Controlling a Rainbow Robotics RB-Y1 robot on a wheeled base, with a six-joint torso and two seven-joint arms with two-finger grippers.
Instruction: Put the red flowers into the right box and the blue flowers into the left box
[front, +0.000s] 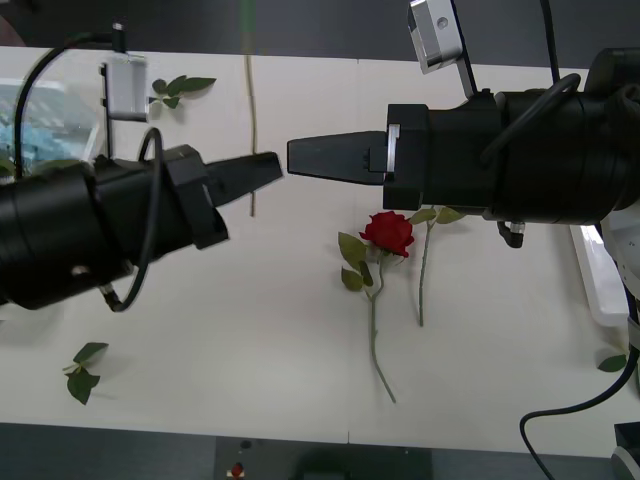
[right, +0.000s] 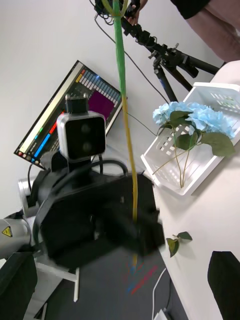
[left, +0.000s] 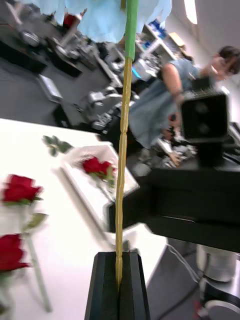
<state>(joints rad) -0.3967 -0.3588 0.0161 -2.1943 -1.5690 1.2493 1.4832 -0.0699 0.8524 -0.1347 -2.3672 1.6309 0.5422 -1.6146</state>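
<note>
above the table (front: 300, 300), left gripper (front: 262, 170) jaws clamp a blue flower stem (left: 122, 165); right gripper (front: 310, 157) jaws apart.

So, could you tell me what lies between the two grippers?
Nothing: in the front view, bare table shows between the left gripper, shut on the blue flower stem, and the open right gripper.

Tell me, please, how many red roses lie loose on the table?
2. One rose lies on the table near its middle; the second rose lies just right of it, its bloom under the right arm. The arms may hide more.
</note>
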